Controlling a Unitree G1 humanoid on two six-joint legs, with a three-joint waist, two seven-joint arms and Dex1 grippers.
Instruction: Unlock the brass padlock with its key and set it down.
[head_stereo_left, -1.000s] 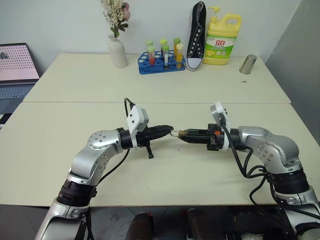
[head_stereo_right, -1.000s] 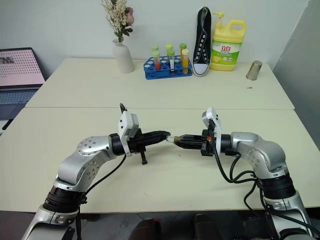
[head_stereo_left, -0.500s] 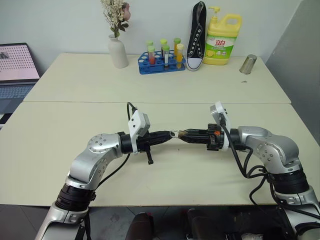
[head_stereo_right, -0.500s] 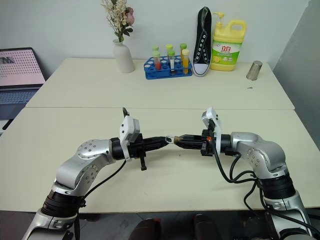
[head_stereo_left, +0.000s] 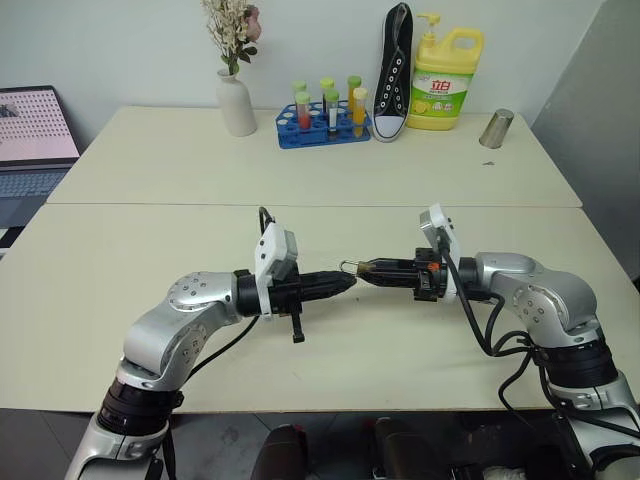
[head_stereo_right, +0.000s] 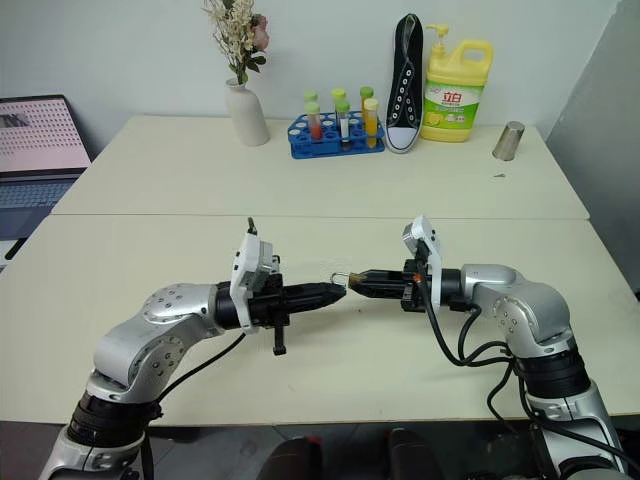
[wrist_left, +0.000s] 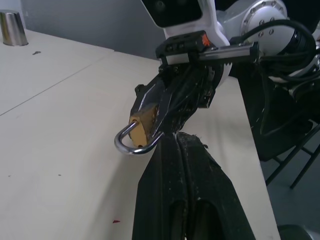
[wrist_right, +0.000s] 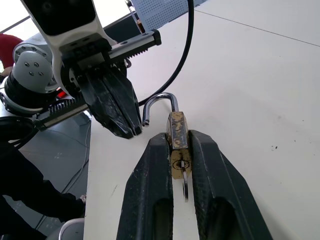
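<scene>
Brass shows between the two arms in the left eye view: the padlock (head_stereo_left: 358, 267) hangs above the table (head_stereo_left: 300, 180), clamped in the right gripper (head_stereo_left: 368, 269), with the left gripper (head_stereo_left: 347, 282) just beside it, fingers pressed together on nothing I can make out.

The right eye view gives the same meeting of tips over the near table, the silvery shackle poking toward the left arm.

In the left wrist view the lock body sits pinched between the right fingers (wrist_left: 172, 107), and the shackle (wrist_left: 131, 145) curves out below them with one end looking free.

The right wrist view is clearest: the fingers squeeze the flat sides of the body, the shackle (wrist_right: 160, 102) is swung open with its free leg out of the body, and the key (wrist_right: 184, 182) sticks out of the keyhole toward the wrist.

By my reading the lock is undone and only the setting down remains. It looks small, hard, stiff and smooth, likely to slip or twist in a loose pinch. The flat faces are the safest hold; the thin shackle and key would pivot.
</scene>
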